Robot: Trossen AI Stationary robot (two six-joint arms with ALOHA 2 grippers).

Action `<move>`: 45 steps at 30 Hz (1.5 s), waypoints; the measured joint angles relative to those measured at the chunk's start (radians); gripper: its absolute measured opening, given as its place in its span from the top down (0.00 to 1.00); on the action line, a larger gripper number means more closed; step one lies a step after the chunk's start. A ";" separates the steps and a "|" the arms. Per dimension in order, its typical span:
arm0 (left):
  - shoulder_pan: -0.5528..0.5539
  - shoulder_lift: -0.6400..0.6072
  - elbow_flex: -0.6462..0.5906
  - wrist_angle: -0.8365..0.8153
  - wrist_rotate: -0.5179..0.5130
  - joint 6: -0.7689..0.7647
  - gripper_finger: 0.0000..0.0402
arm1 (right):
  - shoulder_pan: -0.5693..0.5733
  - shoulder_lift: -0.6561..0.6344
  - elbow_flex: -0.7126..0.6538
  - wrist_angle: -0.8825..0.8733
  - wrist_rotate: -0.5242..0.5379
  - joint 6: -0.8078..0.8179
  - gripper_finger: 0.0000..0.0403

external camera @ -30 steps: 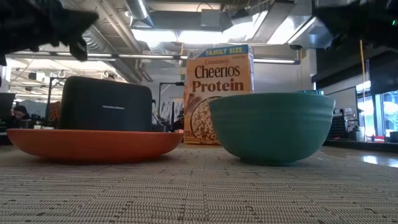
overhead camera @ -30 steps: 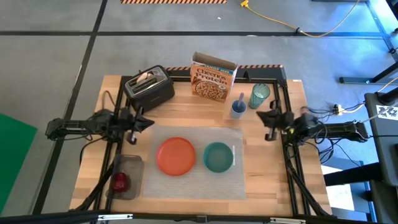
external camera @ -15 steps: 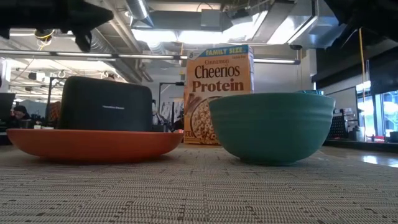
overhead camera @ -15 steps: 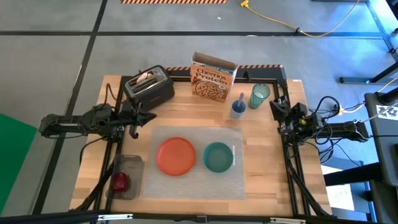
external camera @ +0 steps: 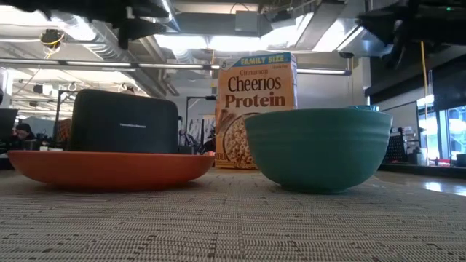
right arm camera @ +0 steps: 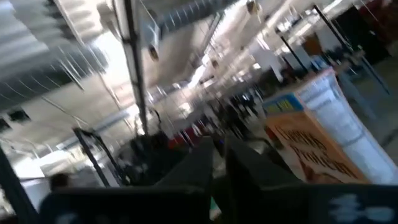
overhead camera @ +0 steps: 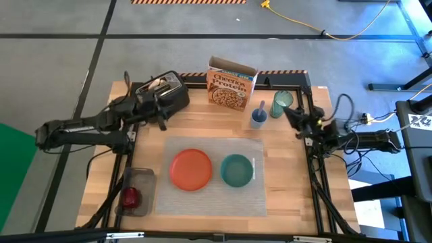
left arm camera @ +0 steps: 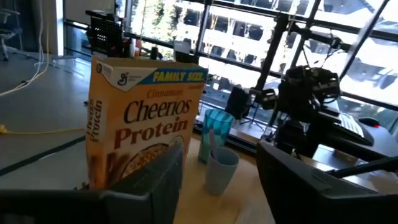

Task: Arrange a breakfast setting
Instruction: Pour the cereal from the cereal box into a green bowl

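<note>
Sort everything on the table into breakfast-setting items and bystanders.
Setting: orange plate, teal bowl, placemat, green tumbler, toast slice, red apple.
Bystanders: black toaster, cereal box, blue cup.

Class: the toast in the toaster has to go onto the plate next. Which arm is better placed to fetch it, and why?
The left arm. Its gripper hangs open right over the toaster, where the toast sits. The right gripper is across the table by the tumbler, far from the toaster.
</note>
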 joint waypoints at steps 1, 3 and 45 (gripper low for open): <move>0.019 0.038 0.029 0.000 0.015 0.000 0.49 | 0.000 0.023 0.020 -0.030 0.000 0.002 0.85; 0.060 0.114 0.085 0.001 0.049 0.000 0.47 | 0.000 0.084 0.063 -0.046 0.012 -0.016 0.76; 0.474 0.779 0.839 -0.436 0.395 0.607 0.21 | -0.616 0.588 0.624 -0.594 -0.535 -0.225 0.34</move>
